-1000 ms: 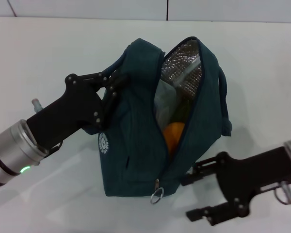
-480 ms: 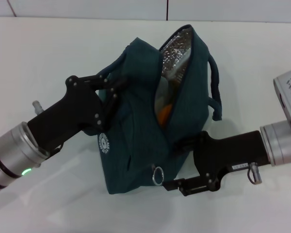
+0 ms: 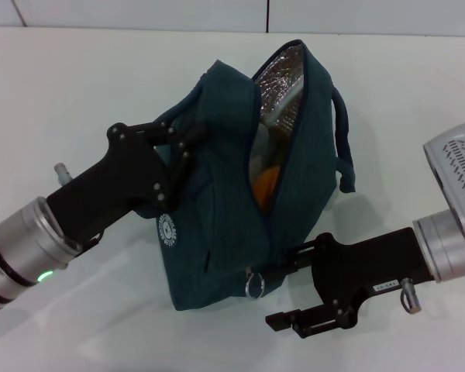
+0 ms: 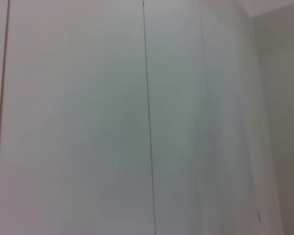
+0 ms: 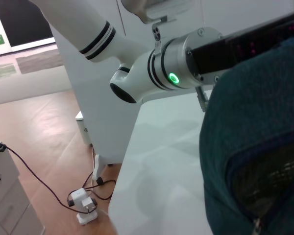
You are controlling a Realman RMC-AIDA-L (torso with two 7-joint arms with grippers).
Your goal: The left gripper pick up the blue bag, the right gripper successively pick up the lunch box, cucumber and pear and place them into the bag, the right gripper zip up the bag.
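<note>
Teal bag (image 3: 217, 217) hangs off the table, left gripper (image 3: 180, 147) clamped on its fabric so the mouth gapes. Pear (image 3: 265, 182) inside. Right gripper (image 3: 283, 298), jaws apart, sits beside the zipper ring (image 3: 255, 282), ready to close it.

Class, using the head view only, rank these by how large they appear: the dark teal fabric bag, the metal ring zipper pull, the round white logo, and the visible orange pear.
1. Dark teal fabric bag, by far the largest.
2. Visible part of the orange pear; most of it is hidden inside.
3. Metal ring zipper pull and round white logo look alike, so no ranking.
</note>
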